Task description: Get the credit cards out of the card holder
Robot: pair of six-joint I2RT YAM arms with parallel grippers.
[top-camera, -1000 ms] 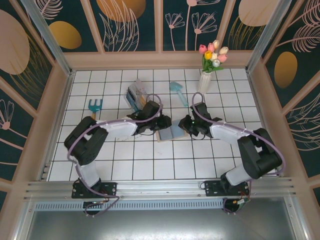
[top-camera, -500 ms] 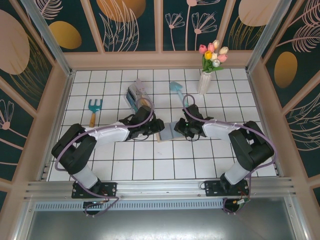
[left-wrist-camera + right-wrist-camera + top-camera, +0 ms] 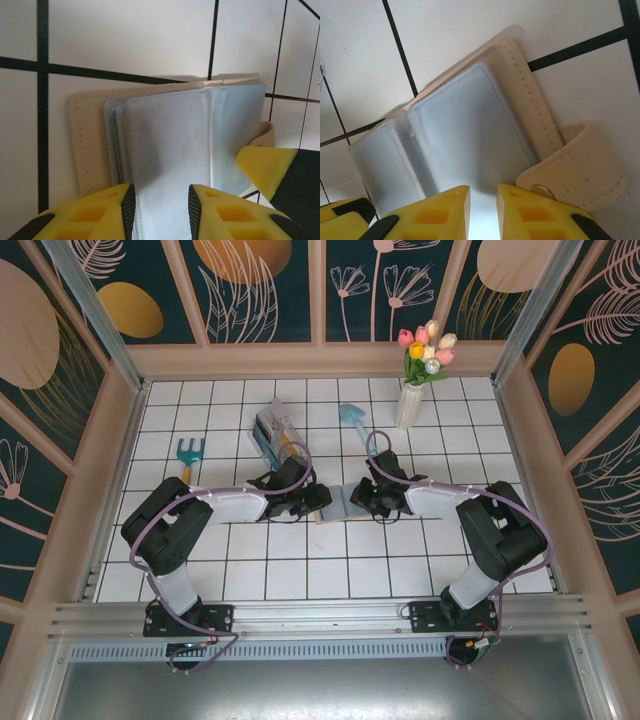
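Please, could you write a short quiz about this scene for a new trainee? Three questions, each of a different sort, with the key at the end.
1. True or false: the tan folding card holder with clear plastic sleeves lies closed on the white tiled table.
2. Which thing stands at the far side of the table? A) the white vase of tulips B) a red mug C) a green bottle
3. Fill in: the left hand and the right hand reach the holder from ___ sides.
Key: 1 false; 2 A; 3 opposite.
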